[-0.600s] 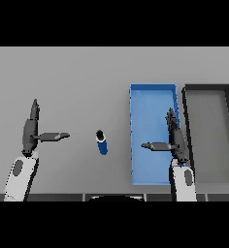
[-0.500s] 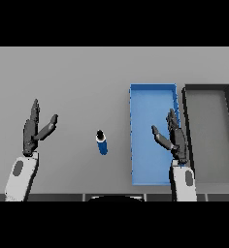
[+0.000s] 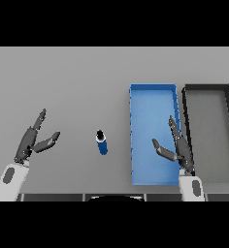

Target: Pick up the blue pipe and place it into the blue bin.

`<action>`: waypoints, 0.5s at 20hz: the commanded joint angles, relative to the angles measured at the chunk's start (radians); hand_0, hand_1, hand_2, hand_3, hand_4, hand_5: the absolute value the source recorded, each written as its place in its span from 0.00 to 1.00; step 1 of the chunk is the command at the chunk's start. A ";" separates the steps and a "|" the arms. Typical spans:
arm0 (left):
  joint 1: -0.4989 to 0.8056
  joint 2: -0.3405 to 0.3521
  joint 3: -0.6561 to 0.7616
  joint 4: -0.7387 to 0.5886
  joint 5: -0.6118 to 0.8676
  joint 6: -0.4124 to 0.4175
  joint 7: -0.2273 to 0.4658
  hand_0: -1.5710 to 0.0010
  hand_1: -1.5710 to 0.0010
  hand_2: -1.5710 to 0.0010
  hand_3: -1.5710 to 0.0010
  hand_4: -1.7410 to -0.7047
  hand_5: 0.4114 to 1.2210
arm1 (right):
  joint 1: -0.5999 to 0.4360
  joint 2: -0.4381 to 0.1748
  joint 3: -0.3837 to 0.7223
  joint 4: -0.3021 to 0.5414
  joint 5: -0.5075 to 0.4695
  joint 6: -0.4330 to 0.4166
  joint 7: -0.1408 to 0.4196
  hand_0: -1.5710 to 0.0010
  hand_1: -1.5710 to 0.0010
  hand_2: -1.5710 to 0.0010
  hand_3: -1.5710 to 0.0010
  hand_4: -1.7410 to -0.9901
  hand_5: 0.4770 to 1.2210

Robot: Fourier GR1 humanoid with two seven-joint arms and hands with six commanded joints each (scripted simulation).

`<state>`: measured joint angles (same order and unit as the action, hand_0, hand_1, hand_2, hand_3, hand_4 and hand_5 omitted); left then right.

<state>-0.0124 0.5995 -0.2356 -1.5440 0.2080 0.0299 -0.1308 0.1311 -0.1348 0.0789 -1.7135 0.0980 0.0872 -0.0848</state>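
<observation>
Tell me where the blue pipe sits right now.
In the head view the blue pipe lies on the grey table, left of the blue bin, between the left hand and right hand, touching neither.

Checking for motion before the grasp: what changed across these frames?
Both hands re-posed: the thumbs, earlier sticking out sideways, now angle up beside straight fingers on the left hand and right hand. Nothing grasped. Blue pipe, blue bin and black bin unchanged.
</observation>
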 commanded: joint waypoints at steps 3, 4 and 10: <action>0.019 0.008 -0.011 -0.018 0.028 -0.054 -0.027 1.00 1.00 1.00 1.00 0.70 0.22 | -0.002 -0.008 0.002 -0.009 0.011 -0.005 0.013 1.00 1.00 1.00 1.00 0.69 0.15; 0.016 0.014 -0.012 -0.019 0.038 -0.074 -0.029 1.00 1.00 1.00 1.00 0.69 0.23 | 0.001 -0.004 0.010 -0.010 0.017 -0.004 0.021 1.00 1.00 1.00 1.00 0.70 0.15; 0.023 0.057 -0.117 -0.119 0.020 -0.186 0.049 1.00 1.00 1.00 1.00 0.68 0.15 | -0.011 -0.017 0.005 0.004 0.014 0.008 -0.024 1.00 1.00 1.00 1.00 0.69 0.17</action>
<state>0.0108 0.6561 -0.3528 -1.6628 0.2273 -0.1571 -0.0818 0.1203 -0.1516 0.0841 -1.7095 0.1125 0.0958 -0.1086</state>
